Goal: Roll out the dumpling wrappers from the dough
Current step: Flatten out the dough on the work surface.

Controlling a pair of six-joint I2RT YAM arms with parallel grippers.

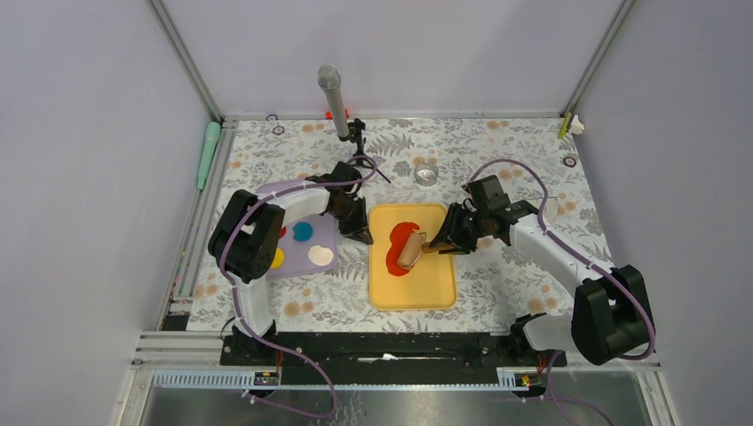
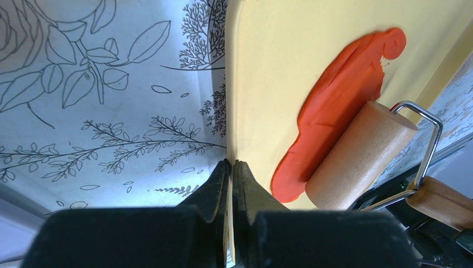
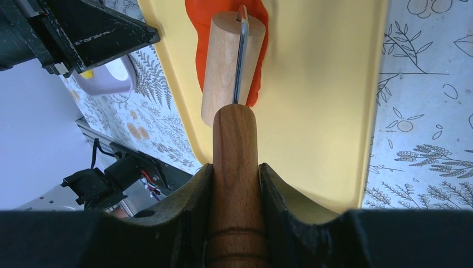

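Note:
The red dough (image 1: 397, 257) lies pressed into a long flat sheet on the left part of the yellow tray (image 1: 435, 288). A wooden roller (image 1: 410, 251) rests across the dough (image 2: 340, 95). My right gripper (image 3: 236, 167) is shut on the roller's wooden handle (image 3: 234, 139), and the drum (image 3: 223, 67) points away from it over the dough. My left gripper (image 2: 231, 164) is shut on the tray's left rim (image 2: 230, 111), beside the dough's near end. A small red dumpling wrapper (image 1: 283, 232) shows on the purple board, partly hidden by my left arm.
The purple board (image 1: 302, 266) left of the tray also carries blue (image 1: 303, 232), yellow (image 1: 278, 258) and cream (image 1: 321, 256) discs. A small glass jar (image 1: 427, 172) stands behind the tray. A microphone on a stand (image 1: 333, 98) rises at the back. A green tool (image 1: 208, 151) lies on the left rail.

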